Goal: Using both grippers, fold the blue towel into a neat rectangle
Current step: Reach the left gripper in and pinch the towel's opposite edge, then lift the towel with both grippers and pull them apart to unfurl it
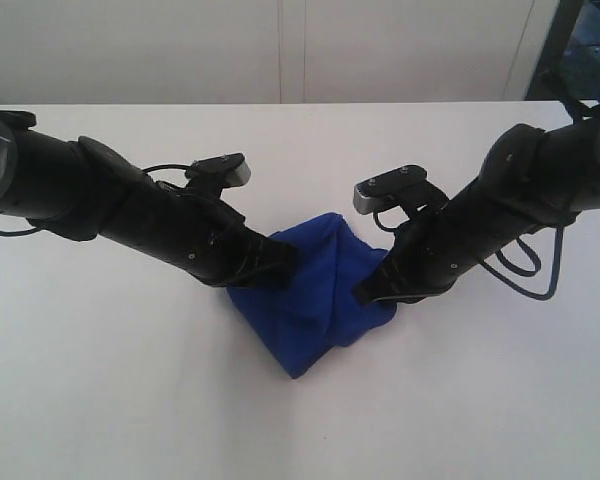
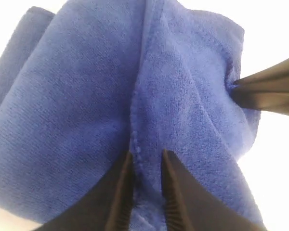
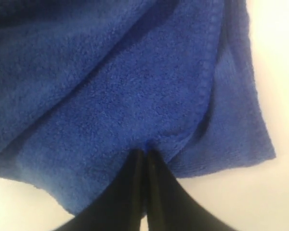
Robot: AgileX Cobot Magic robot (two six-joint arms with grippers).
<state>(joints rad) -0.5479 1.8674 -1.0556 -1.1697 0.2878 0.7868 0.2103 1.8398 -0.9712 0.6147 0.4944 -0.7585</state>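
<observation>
Blue towel (image 1: pixel 315 290) lies bunched in crumpled heap at middle of white table (image 1: pixel 110 400), between both grippers. In exterior view one corner points to 6 o'clock. Left gripper (image 2: pixel 147 155) at towel's 9 o'clock side: jaws narrow, ridge of stitched hem between them, not yet pinched. Right gripper (image 3: pixel 145 152) at towel's 3 o'clock side: jaws almost together, small bit of cloth nipped at tips. Arms reach in from 10 and 2 o'clock.
</observation>
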